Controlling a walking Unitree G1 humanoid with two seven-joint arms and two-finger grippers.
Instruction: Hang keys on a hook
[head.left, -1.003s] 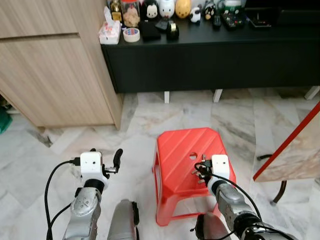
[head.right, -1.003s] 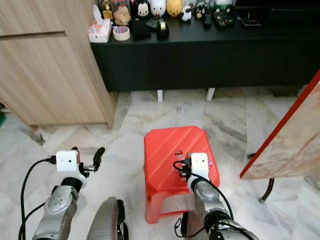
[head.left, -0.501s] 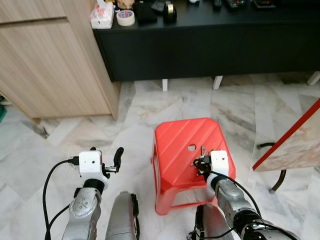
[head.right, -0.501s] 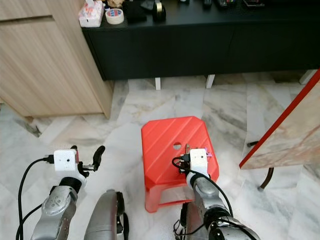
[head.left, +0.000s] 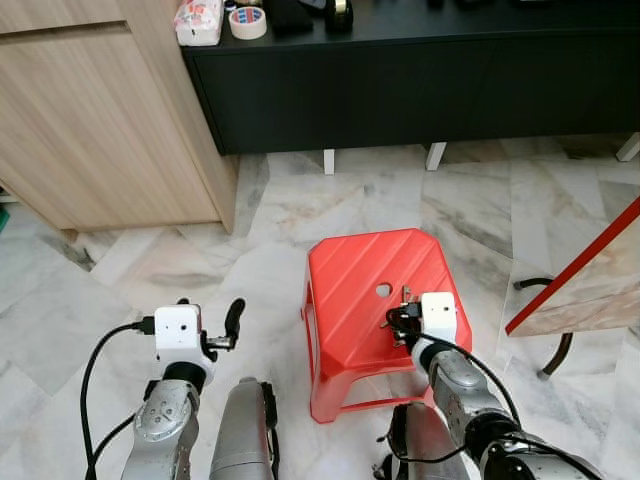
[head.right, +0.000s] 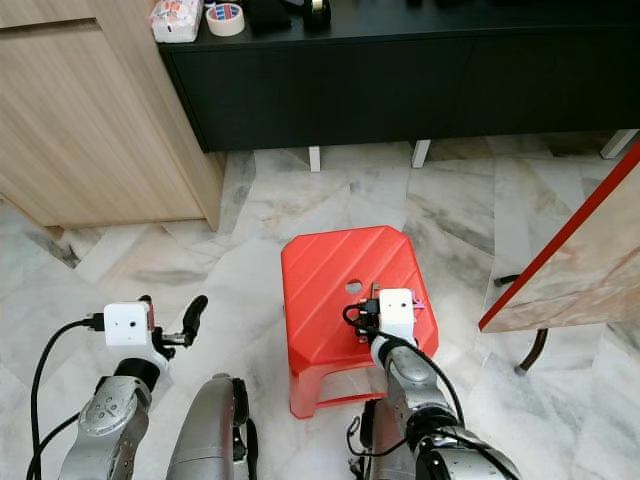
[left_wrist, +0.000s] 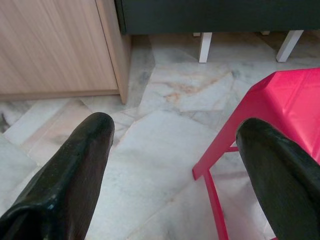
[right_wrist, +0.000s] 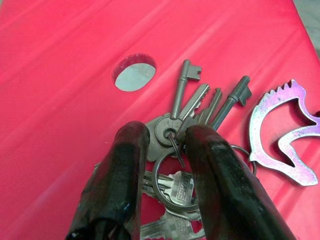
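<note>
The keys (right_wrist: 187, 150) lie fanned on the top of the red stool (head.left: 350, 300), near its right edge and just beside the round hole (right_wrist: 133, 73), with a horse-shaped fob (right_wrist: 280, 135) alongside. Over the last second the right end effector (right_wrist: 167, 150) has lowered onto the bunch, and its two fingers now straddle the key ring, narrowed around it but not clearly clamped, so the pick-up looks about to begin. The head camera has tipped downward. The left end effector (left_wrist: 170, 150) hangs with fingers spread wide, holding nothing, above the marble floor (head.left: 120, 290) left of the stool. No hook is visible.
</note>
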